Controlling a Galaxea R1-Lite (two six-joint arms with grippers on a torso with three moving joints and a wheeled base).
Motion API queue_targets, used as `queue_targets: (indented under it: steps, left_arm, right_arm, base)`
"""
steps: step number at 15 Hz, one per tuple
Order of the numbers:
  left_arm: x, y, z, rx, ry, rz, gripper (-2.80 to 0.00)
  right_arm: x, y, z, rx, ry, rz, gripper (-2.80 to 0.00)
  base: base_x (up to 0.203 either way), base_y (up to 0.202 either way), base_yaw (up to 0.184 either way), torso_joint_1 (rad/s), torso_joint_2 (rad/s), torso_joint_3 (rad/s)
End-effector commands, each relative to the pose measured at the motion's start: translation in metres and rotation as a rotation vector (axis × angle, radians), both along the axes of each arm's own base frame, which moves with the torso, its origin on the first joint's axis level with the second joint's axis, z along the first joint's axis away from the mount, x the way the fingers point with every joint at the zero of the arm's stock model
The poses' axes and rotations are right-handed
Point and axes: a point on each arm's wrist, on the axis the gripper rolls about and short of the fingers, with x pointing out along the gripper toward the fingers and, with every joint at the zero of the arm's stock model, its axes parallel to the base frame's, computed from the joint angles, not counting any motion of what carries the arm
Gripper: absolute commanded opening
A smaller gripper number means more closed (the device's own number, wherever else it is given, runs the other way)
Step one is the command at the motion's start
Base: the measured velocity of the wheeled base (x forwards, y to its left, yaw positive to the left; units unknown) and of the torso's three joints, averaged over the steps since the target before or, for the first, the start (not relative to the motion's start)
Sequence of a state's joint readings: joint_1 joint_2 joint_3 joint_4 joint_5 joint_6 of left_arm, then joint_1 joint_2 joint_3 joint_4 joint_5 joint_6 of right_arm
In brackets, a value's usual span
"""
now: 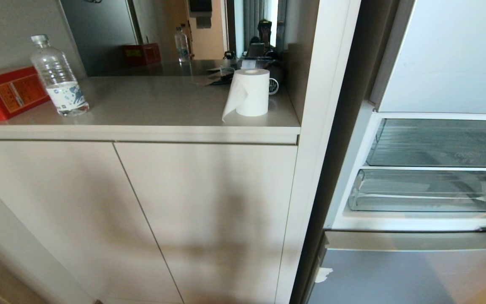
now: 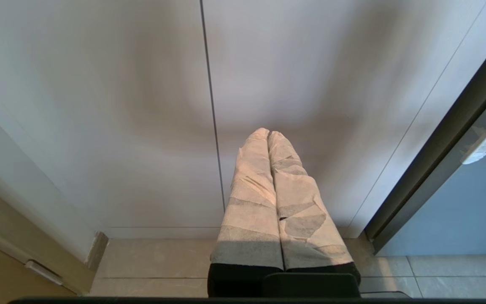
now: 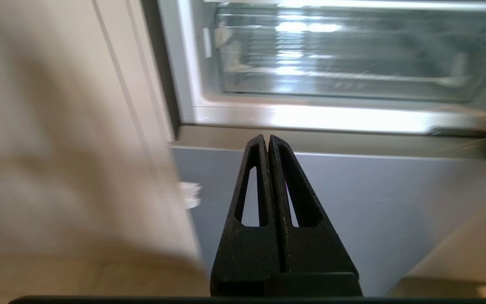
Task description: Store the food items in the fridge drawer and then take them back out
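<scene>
**Fridge open, both grippers shut and empty**

Head view: beige kitchen counter (image 1: 154,105) over pale cabinet doors (image 1: 141,219). On the counter, a clear plastic water bottle (image 1: 58,78) and red rectangular box (image 1: 6,93) near the left edge, a white paper roll (image 1: 249,93) at the right front corner. Right of the cabinet, an open fridge with a wide, shallow clear plastic drawer (image 1: 428,192) under a deeper clear bin (image 1: 441,143). No food item visible anywhere; no arm visible.

Left wrist view: left gripper (image 2: 269,134), fingers wrapped in pale tape, closed on nothing, parked low before the cabinet doors.

Right wrist view: black right gripper (image 3: 267,140) pressed shut, empty, pointing at the glossy blue-grey lower door panel (image 3: 352,202), below the drawer (image 3: 344,63). Best done next: raise toward the drawer's front lip, open before contact, hook squarely, pull straight.
</scene>
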State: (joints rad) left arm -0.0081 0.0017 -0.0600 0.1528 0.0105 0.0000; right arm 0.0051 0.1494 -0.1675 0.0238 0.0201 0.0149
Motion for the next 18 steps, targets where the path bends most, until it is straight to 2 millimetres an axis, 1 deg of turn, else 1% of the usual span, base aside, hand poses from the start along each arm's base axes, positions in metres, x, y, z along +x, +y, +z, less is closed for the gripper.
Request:
queue_targets:
  steps: [1,2,4,5,6,8,11,14,16,18]
  left_arm:
    - [0.000,0.000,0.000,0.000,0.002,0.001,-2.80]
    - [0.000,0.000,0.000,0.000,0.002,0.001,-2.80]
    - [0.000,0.000,0.000,0.000,0.002,0.000,-2.80]
    - [0.000,0.000,0.000,0.000,0.002,0.001,-2.80]
    - [0.000,0.000,0.000,0.000,0.002,0.001,-2.80]
    - [0.000,0.000,0.000,0.000,0.002,0.001,-2.80]
    - [0.000,0.000,0.000,0.000,0.002,-0.001,-2.80]
    - [0.000,0.000,0.000,0.000,0.002,0.001,-2.80]
    - [0.000,0.000,0.000,0.000,0.002,-0.001,-2.80]
    - [0.000,0.000,0.000,0.000,0.002,0.001,-2.80]
  right_arm:
    - [0.032,0.001,0.028,0.058,0.174,0.016,-2.80]
    - [0.053,0.001,0.040,0.102,0.252,0.036,-2.80]
    - [0.091,0.003,0.051,0.162,0.341,0.081,-2.80]
    - [0.110,0.004,0.053,0.176,0.366,0.101,-1.60]
    - [0.128,0.005,0.052,0.177,0.393,0.115,0.00]
    - [0.157,0.006,0.045,0.175,0.434,0.131,0.00]
    - [0.191,0.006,0.026,0.170,0.450,0.136,0.00]
    - [0.223,0.006,0.005,0.147,0.451,0.101,0.00]
    - [0.241,0.005,-0.004,0.129,0.403,0.058,0.00]
    - [0.255,0.004,-0.010,0.078,0.359,0.021,0.00]
  base:
    - [0.000,0.000,0.000,0.000,0.00,0.000]
    - [0.000,0.000,0.000,0.000,0.00,0.000]
    - [0.000,0.000,0.000,0.000,0.00,0.000]
    - [0.000,0.000,0.000,0.000,0.00,0.000]
    - [0.000,0.000,0.000,0.000,0.00,0.000]
    - [0.000,0.000,0.000,0.000,0.00,0.000]
    - [0.000,0.000,0.000,0.000,0.00,0.000]
    - [0.000,0.000,0.000,0.000,0.00,0.000]
    - [0.000,0.000,0.000,0.000,0.00,0.000]
    - [0.000,0.000,0.000,0.000,0.00,0.000]
